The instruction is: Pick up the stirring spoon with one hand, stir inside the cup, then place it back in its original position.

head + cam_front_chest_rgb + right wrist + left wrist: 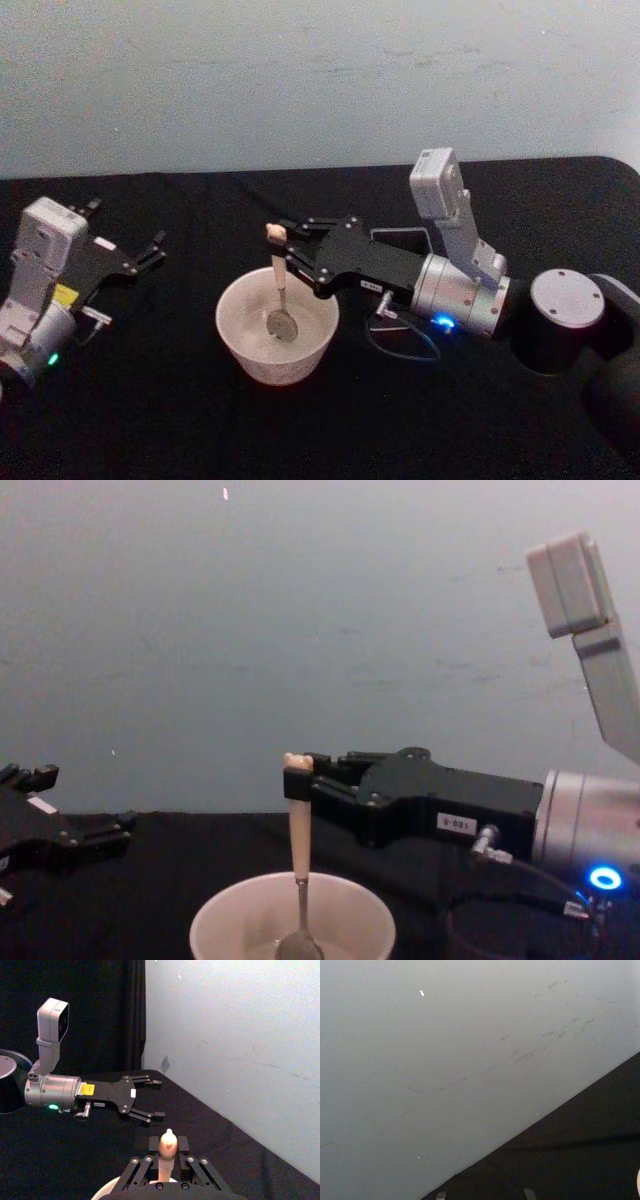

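The right gripper was pinched on the beige handle of the stirring spoon. The spoon stood near upright, its long axis running 12 to 6 in the chest view, with its bowl low inside the cup, below the fingertips. The left gripper, spread, sat idle at the cup's 9 o'clock, well apart.
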